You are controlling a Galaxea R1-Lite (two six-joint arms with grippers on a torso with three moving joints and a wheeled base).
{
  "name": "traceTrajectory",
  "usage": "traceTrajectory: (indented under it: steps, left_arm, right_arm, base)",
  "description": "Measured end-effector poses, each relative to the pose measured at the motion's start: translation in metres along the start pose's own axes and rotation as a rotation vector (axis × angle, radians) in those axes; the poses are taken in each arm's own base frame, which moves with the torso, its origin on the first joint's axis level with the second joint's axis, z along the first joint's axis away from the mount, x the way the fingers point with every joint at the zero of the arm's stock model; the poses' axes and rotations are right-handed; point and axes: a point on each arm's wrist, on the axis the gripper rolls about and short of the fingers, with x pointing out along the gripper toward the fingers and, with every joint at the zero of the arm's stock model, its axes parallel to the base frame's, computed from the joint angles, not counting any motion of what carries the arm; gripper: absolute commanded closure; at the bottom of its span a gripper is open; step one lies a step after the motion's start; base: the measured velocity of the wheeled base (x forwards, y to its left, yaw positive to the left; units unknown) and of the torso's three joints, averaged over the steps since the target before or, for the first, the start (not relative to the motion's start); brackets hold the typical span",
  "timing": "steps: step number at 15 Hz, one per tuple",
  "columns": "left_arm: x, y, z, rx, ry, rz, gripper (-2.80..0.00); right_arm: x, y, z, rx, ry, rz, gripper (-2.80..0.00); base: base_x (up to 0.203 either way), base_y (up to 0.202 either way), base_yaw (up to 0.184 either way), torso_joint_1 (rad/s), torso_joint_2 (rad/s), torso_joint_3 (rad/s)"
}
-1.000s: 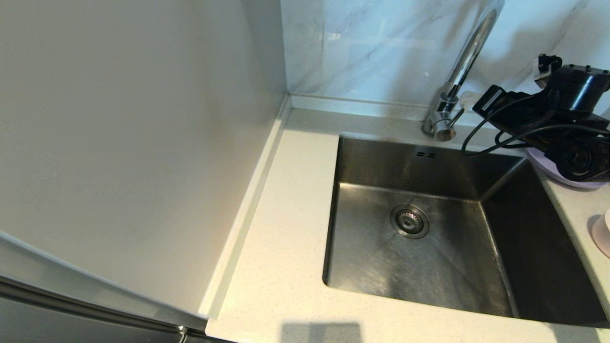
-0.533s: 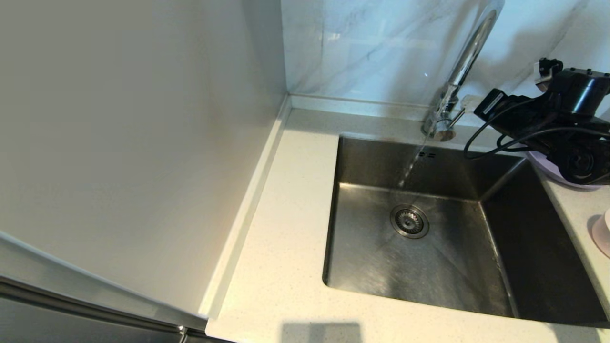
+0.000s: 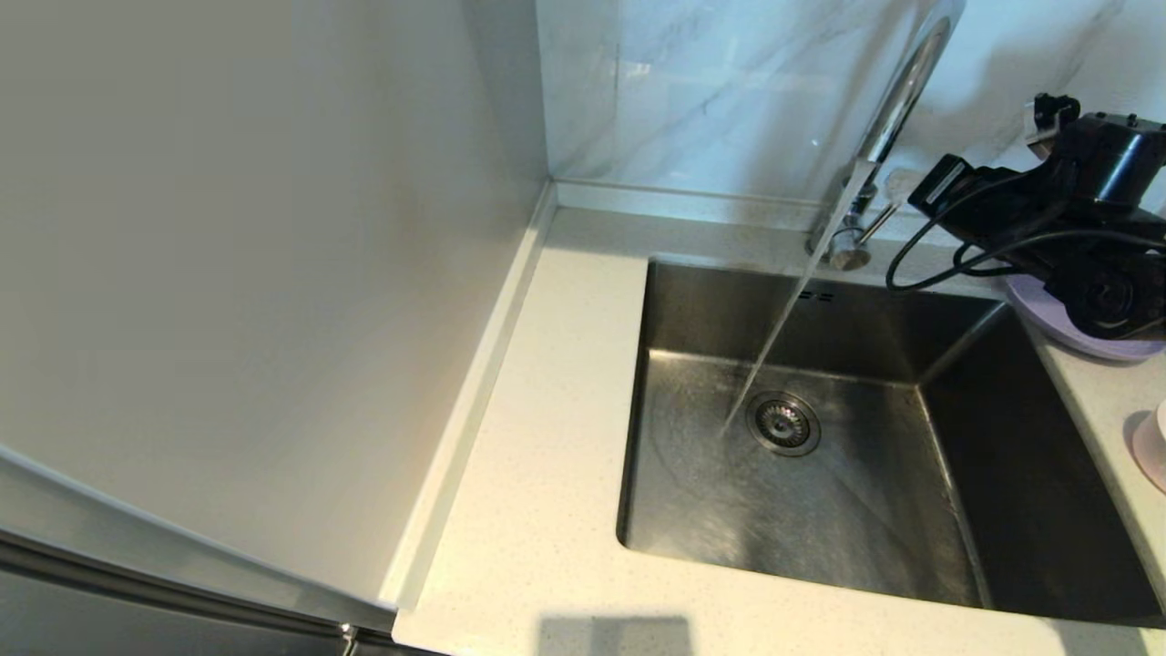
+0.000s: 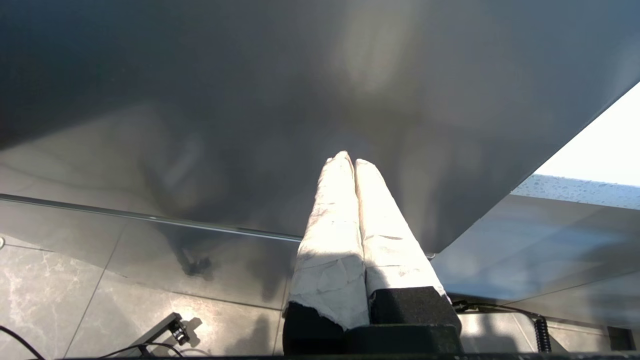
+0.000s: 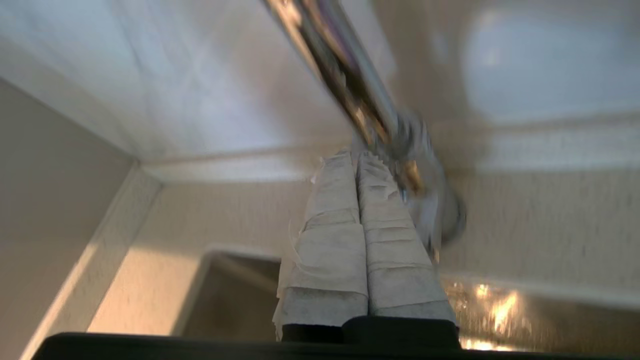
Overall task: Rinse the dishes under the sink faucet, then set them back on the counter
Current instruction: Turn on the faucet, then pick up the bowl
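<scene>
The spout of the sink faucet (image 3: 897, 91) is cut off by the top edge of the head view, and its base at upper right is partly veiled by the water stream (image 3: 774, 337). The lavender plate (image 3: 1057, 323) at right is largely covered by the right arm (image 3: 1075, 228), whose gripper tip cannot be made out there; the pink dish (image 3: 1150, 446) is clipped by the right edge. In the right wrist view the faucet is smeared by blur, so contact between it and the right gripper (image 5: 356, 155) cannot be judged.
</scene>
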Motion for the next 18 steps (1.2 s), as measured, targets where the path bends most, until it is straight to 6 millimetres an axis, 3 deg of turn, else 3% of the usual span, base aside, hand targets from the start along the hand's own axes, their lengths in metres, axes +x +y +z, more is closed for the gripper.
traceTrajectory:
  steps: [5,9,14,18]
  left_arm:
    - [0.000,0.000,0.000,0.001,0.000,0.000,0.00]
    - [0.000,0.000,0.000,0.000,0.000,-0.001,0.00]
    - [0.000,0.000,0.000,0.000,0.000,0.000,0.00]
    - [0.000,0.000,0.000,0.001,0.000,0.000,0.00]
  right_arm:
    - [-0.006,-0.005,0.024,-0.020,-0.089,-0.050,0.00]
    - [-0.024,-0.014,0.046,-0.036,-0.130,-0.094,0.00]
    - [-0.066,-0.025,0.072,-0.050,-0.150,-0.193,0.00]
    - [-0.110,-0.011,0.092,-0.037,-0.131,-0.257,0.00]
  base:
    - [0.000,0.000,0.000,0.000,0.00,0.000]
    - [0.000,0.000,0.000,0.000,0.00,0.000]
    - [0.000,0.000,0.000,0.000,0.00,0.000]
    - [0.000,0.000,0.000,0.000,0.00,0.000]
